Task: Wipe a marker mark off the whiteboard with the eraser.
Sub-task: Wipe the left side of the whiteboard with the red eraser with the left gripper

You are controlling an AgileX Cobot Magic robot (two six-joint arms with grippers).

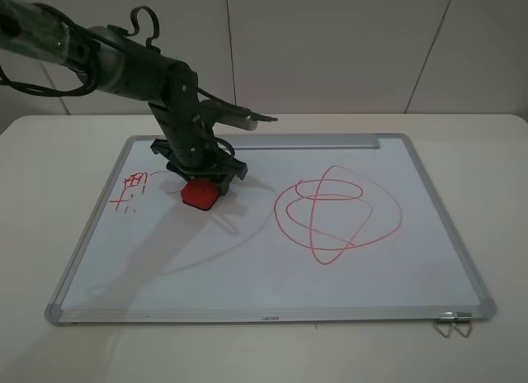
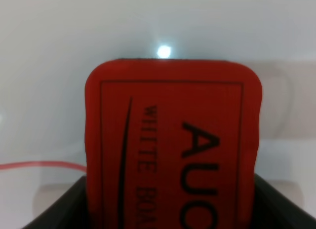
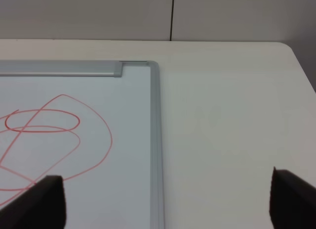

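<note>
The whiteboard (image 1: 247, 267) lies flat on the table, its silver frame (image 3: 155, 140) also in the right wrist view. The marker mark (image 1: 130, 189), a small red boxy scribble, is near the board's left edge. My left gripper (image 1: 200, 179) is shut on the red eraser (image 1: 200, 194), a short way right of the mark and low over the board; I cannot tell whether it touches. In the left wrist view the eraser (image 2: 173, 140) fills the frame between black fingers (image 2: 54, 211). My right gripper (image 3: 168, 204) is open, facing the board's far right corner area, holding nothing.
A larger red drawing of overlapping ovals (image 1: 338, 214) covers the board's right half. A silver tray strip (image 1: 313, 141) runs along the far edge. A metal clip (image 1: 452, 323) sticks out at the near right corner. White table (image 3: 232, 115) surrounds the board.
</note>
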